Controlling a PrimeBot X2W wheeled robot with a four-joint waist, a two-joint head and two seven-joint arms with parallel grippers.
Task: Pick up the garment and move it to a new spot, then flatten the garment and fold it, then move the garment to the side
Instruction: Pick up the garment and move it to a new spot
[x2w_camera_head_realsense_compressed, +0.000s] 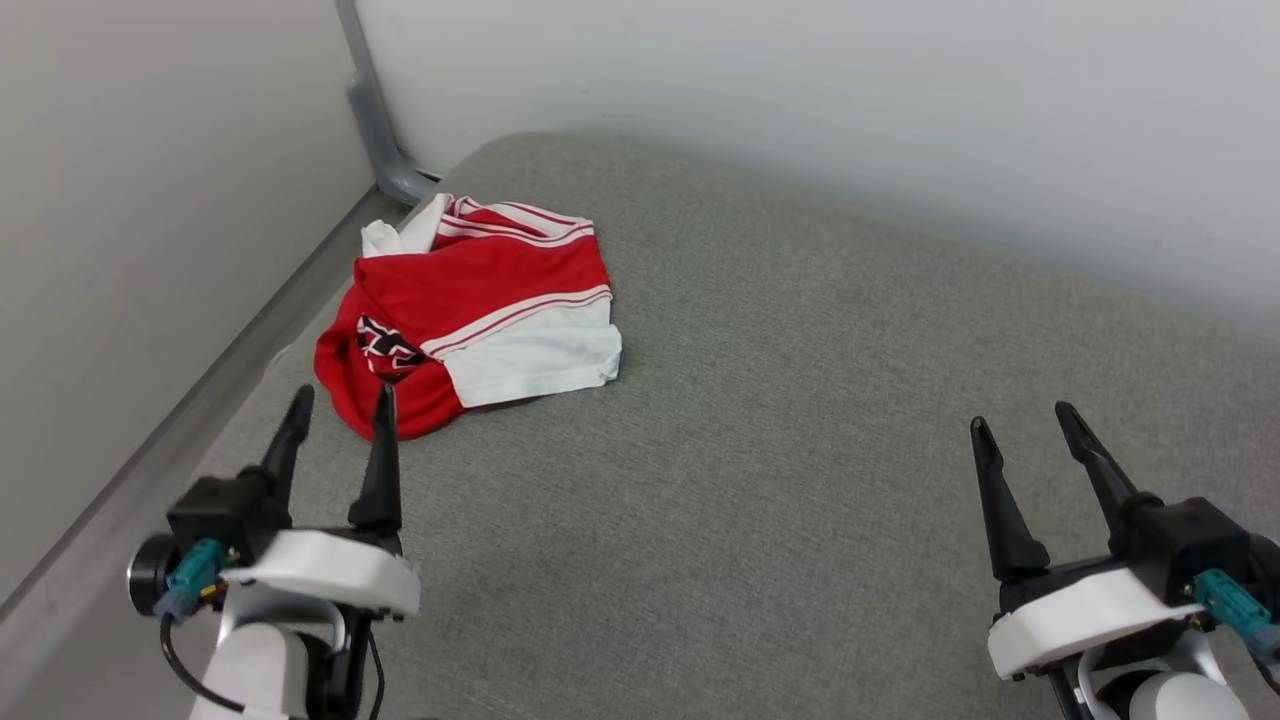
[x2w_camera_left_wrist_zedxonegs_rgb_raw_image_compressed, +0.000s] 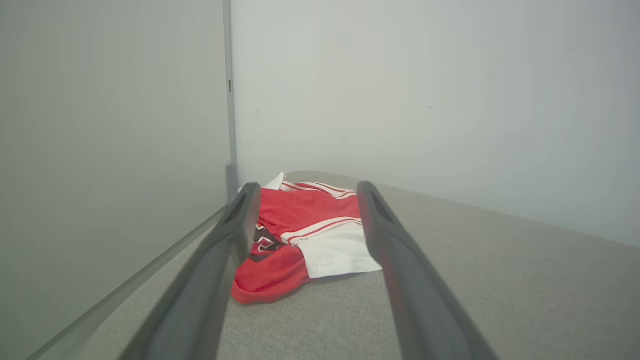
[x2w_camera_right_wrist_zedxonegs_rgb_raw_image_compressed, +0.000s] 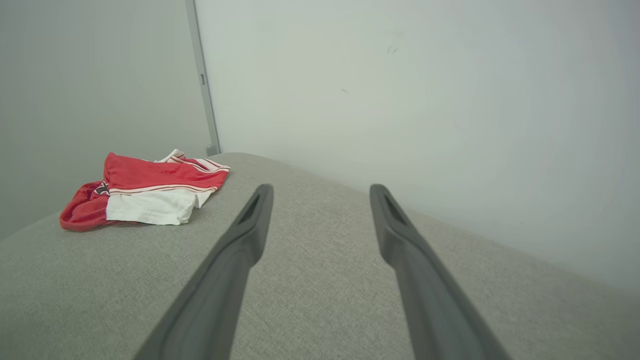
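Observation:
The garment (x2w_camera_head_realsense_compressed: 470, 310) is a red jersey with white sleeves and striped trim, lying bunched and loosely folded at the far left of the grey cushioned surface (x2w_camera_head_realsense_compressed: 800, 450). A patch of black-and-white lettering peeks out at its left fold. My left gripper (x2w_camera_head_realsense_compressed: 340, 410) is open just in front of the garment's near edge, holding nothing. From the left wrist, the garment (x2w_camera_left_wrist_zedxonegs_rgb_raw_image_compressed: 305, 235) lies straight ahead between the two fingers. My right gripper (x2w_camera_head_realsense_compressed: 1020, 420) is open far to the right, well away from the garment (x2w_camera_right_wrist_zedxonegs_rgb_raw_image_compressed: 150, 195), and holds nothing.
A pale wall runs along the left side, with a grey frame rail (x2w_camera_head_realsense_compressed: 200, 400) at the surface's edge and a grey post (x2w_camera_head_realsense_compressed: 375, 110) in the corner behind the garment. Another pale wall (x2w_camera_head_realsense_compressed: 850, 120) backs the surface.

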